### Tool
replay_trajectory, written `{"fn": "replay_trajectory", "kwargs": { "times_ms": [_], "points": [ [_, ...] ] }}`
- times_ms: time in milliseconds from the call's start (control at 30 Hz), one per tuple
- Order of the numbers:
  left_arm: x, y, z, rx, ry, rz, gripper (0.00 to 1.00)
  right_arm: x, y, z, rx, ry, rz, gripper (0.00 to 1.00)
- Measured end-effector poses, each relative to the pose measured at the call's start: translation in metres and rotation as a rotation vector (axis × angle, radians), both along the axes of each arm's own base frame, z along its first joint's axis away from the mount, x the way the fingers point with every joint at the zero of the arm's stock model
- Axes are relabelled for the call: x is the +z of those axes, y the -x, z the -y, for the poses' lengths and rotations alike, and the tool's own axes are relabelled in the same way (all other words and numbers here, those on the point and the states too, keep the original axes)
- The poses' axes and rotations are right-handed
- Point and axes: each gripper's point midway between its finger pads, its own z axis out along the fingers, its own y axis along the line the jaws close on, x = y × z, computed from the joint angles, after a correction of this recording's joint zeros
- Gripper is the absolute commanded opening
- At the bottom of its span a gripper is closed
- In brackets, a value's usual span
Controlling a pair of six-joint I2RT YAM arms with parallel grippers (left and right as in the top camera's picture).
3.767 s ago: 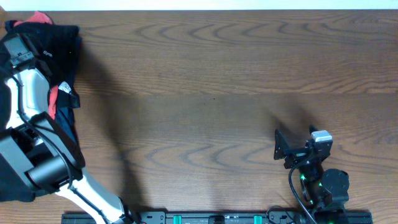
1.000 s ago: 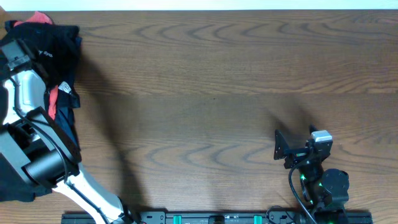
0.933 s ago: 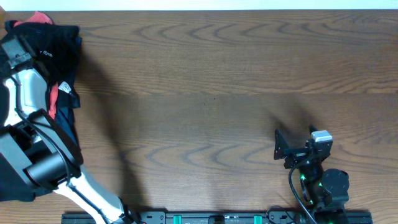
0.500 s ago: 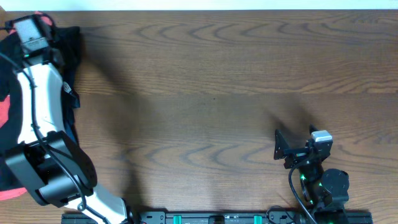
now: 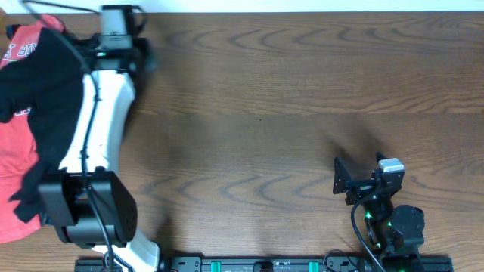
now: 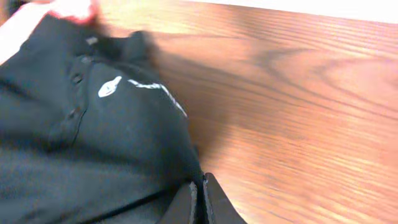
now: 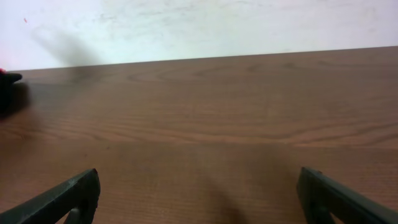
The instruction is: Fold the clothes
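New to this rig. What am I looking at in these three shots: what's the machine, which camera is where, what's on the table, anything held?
It is a pair of small robot arms mounted at the near edge of a wooden table. The wide picture looks straight down from above. The other two come from a camera on each arm's wrist, so that arm's own fingers show at the bottom of the frame.

Two garments lie at the left of the table: a black shirt with small white prints, lying partly across an orange-red T-shirt with lettering.

The white left arm reaches to the far edge. Its left gripper is shut and seems to pinch an edge of the black shirt. The right gripper is open and holds nothing. It sits near its base, looking across the table.
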Motion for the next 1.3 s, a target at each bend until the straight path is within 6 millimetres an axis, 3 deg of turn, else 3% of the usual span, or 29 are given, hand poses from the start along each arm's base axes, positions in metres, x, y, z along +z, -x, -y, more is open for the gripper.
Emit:
{"fn": "replay_trajectory", "kwargs": {
  "times_ms": [333, 600, 667, 900, 1300],
  "points": [
    [0.001, 0.006, 0.110, -0.206, 0.003, 0.005, 0.06, 0.000, 0.000, 0.000, 0.000, 0.000, 0.000, 0.99],
    [0.001, 0.032, 0.202, -0.399, 0.006, 0.006, 0.06, 0.000, 0.000, 0.000, 0.000, 0.000, 0.000, 0.99],
    [0.001, 0.037, 0.217, -0.428, 0.011, 0.007, 0.06, 0.000, 0.000, 0.000, 0.000, 0.000, 0.000, 0.99],
    [0.001, 0.049, 0.243, -0.466, 0.032, 0.007, 0.06, 0.000, 0.000, 0.000, 0.000, 0.000, 0.000, 0.99],
    [-0.006, 0.060, 0.246, -0.438, 0.066, -0.033, 0.06, 0.000, 0.000, 0.000, 0.000, 0.000, 0.000, 0.99]
  ]
}}
